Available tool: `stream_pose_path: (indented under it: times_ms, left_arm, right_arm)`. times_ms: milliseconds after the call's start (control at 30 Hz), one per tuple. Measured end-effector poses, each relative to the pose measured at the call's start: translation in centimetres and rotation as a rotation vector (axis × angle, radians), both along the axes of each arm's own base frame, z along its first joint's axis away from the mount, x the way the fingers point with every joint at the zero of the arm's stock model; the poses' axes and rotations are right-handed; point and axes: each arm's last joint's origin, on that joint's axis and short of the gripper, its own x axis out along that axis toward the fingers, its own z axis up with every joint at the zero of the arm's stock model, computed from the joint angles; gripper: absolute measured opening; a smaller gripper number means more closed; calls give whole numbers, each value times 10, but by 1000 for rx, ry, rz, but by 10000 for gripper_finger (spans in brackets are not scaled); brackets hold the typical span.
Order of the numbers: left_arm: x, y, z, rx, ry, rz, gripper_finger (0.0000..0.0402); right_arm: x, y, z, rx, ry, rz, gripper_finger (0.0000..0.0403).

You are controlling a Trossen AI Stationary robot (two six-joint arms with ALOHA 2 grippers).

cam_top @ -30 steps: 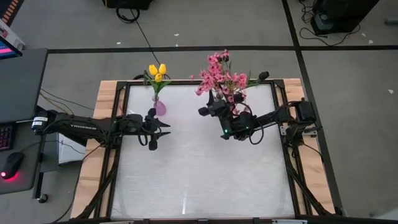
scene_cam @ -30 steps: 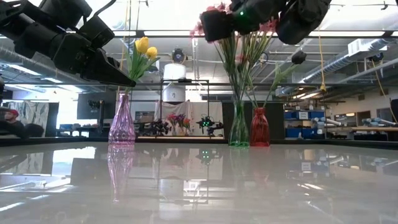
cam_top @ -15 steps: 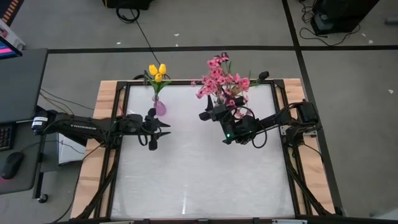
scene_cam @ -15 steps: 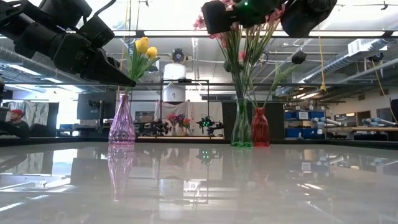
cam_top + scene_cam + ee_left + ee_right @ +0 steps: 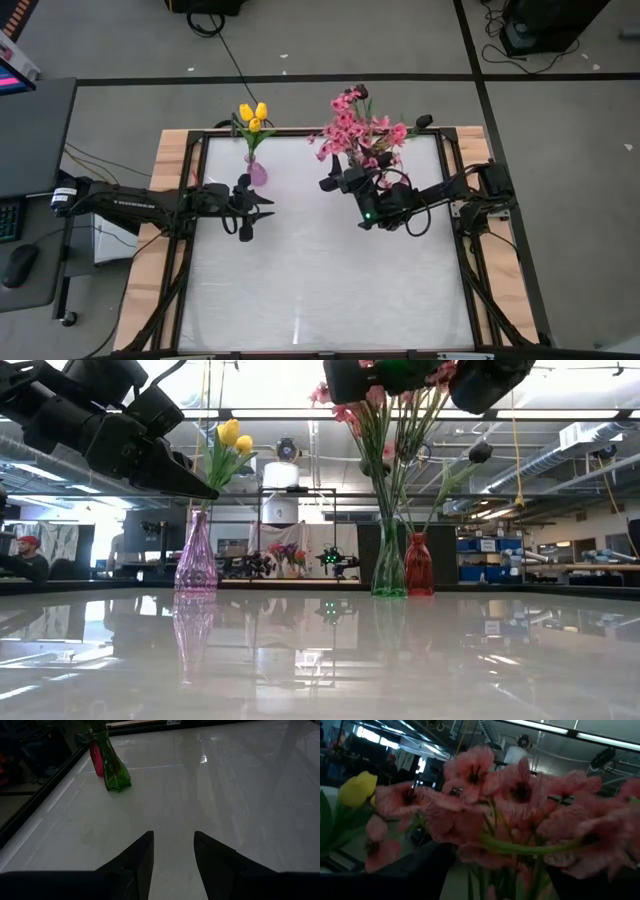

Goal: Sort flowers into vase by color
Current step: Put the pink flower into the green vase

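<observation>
Nearest part of the counter point(image 5: 320, 290) is bare: no loose flowers lying anywhere in the high view, so by my read sorting is almost finished.

Mid counter, left end effector point(image 5: 262, 208) hovers just in front of the purple vase point(image 5: 196, 552), fingers point(image 5: 141, 855) parted with nothing between them, idle. Right end effector point(image 5: 334, 181) sits high at the pink blossoms point(image 5: 355, 128), right against the stems above the green vase point(image 5: 388, 566). In the right wrist view its dark fingers point(image 5: 415, 870) stand wide to either side of the pink stems point(image 5: 520, 845), not clamped, so looks like a release with nothing gripped.

Far side: yellow tulips point(image 5: 253, 116) stand in the purple vase, done. Pink spray stands in the green vase, done or just being let go. Red vase point(image 5: 418, 565) just beside the green one, touching or nearly; a dark tulip head point(image 5: 481, 451) shows above it on a thin stem, so dark flowers likely sorted there, though can't confirm the stem reaches into it.

Left to do, as a guess: right arm pulls clear of the blossoms without dragging them. Nothing else visibly waiting.
</observation>
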Motion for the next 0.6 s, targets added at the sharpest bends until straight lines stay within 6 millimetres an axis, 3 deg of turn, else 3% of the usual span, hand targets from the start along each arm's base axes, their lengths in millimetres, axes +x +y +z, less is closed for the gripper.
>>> stream_pose_path:
  times_ms: [600]
  left_arm:
    - [0,0,0,0,0,0,146]
  right_arm:
    - [6,7,27,21,-121,22,309]
